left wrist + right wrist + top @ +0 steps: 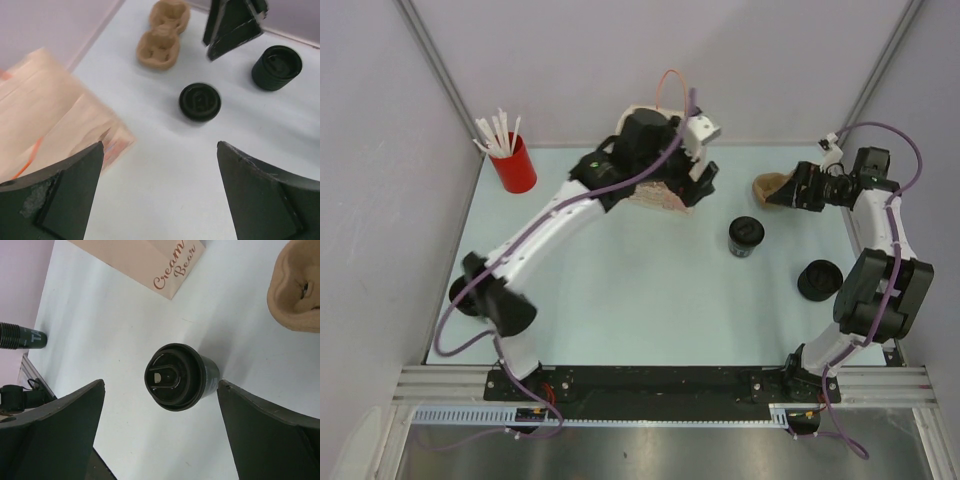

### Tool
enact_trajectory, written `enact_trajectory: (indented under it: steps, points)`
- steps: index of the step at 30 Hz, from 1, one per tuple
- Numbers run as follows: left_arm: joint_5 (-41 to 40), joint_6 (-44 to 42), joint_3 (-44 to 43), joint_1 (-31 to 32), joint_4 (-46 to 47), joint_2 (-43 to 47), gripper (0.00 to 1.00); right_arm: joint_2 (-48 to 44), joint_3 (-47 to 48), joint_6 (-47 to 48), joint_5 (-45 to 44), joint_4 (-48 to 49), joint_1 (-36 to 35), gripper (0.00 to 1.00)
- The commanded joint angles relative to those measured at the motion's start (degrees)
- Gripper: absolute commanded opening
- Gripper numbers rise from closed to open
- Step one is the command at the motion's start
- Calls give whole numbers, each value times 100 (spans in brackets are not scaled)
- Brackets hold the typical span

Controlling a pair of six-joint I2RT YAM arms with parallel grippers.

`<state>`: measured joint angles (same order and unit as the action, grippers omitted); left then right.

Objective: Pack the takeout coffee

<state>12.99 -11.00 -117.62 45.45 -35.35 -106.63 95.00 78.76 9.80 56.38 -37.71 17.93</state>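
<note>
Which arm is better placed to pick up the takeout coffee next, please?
Right, I think: the right tool is open and aimed at the takeout coffee, framed between its fingers; the left tool hangs by the paper bag.

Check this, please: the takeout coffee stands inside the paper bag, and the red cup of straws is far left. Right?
Not quite. The takeout coffee stands on the table, right of the paper bag, not inside it, as the top view shows. The red cup of straws is far left.
</note>
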Motion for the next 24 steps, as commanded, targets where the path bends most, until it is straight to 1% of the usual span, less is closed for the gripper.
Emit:
enact_trajectory:
  steps: [1, 2, 3, 4, 5, 6, 7, 8, 9, 10, 11, 12, 13, 15, 16, 19, 20, 21, 22, 23, 24]
  points:
    - [-245, -244, 1160, -719, -182, 1544, 99, -508, 341, 170, -48, 160, -263, 100]
    - [-219, -262, 1380, -861, -235, 1766, 99, -526, 585, 223, -153, 124, -360, 100]
    - [-192, -288, 1800, -1010, -279, 2012, 99, -518, 744, 302, -223, -41, -456, 100]
    - [-157, -358, 2022, -1316, -296, 2432, 99, -509, 911, 373, -337, -121, -562, 100]
    - [-122, -437, 2250, -1467, -375, 2671, 99, -465, 1130, 591, -591, -200, -841, 100]
    - [-104, -533, 2714, -1608, -419, 2874, 99, -421, 1533, 680, -741, -367, -975, 100]
    - [-217, -691, 2988, -1888, -420, 3076, 99, -386, 1789, 785, -882, -438, -1133, 100]
    - [-271, -745, 3278, -2047, -368, 3530, 99, -247, 2027, 943, -1179, -526, -1413, 100]
    - [-271, -789, 3812, -2223, -358, 3700, 99, -176, 2551, 1023, -1312, -648, -1572, 100]
    - [-349, -833, 4061, -2590, -358, 3902, 99, -88, 2800, 1076, -1444, -702, -1704, 100]
    - [-385, -824, 4315, -2794, -323, 4191, 99, 0, 3046, 1137, -1654, -754, -1775, 100]
    - [-359, -807, 4762, -3014, -314, 4333, 99, 192, 3327, 1234, -1744, -798, -2133, 100]
    - [-289, -815, 4958, -3460, -323, 4457, 100, 273, 3756, 1278, -1849, -790, -2258, 100]
    - [-26, -824, 5492, -3884, -340, 4720, 99, 535, 4172, 1497, -2078, -781, -2661, 98]
    - [53, -850, 5635, -4208, -358, 4782, 99, 607, 4435, 1603, -2174, -738, -2837, 98]
    - [317, -877, 5935, -4527, -446, 4836, 99, 879, 4560, 1884, -2613, -378, -3339, 99]
    - [553, -851, 6005, -4528, -446, 4844, 99, 949, 4560, 1937, -2684, -264, -3445, 99]
    - [703, -816, 6058, -4728, -420, 4923, 99, 1098, 4552, 2016, -2728, -97, -3637, 99]
    - [861, -781, 6102, -4904, -333, 4967, 99, 1160, 4552, 2034, -2772, -9, -3700, 99]
    - [1185, -798, 6172, -4992, -323, 5002, 99, 1231, 4543, 2060, -2790, 70, -3770, 99]
    - [1249, -815, 6199, -5054, -314, 5038, 99, 1310, 4534, 2078, -2834, 184, -3841, 99]
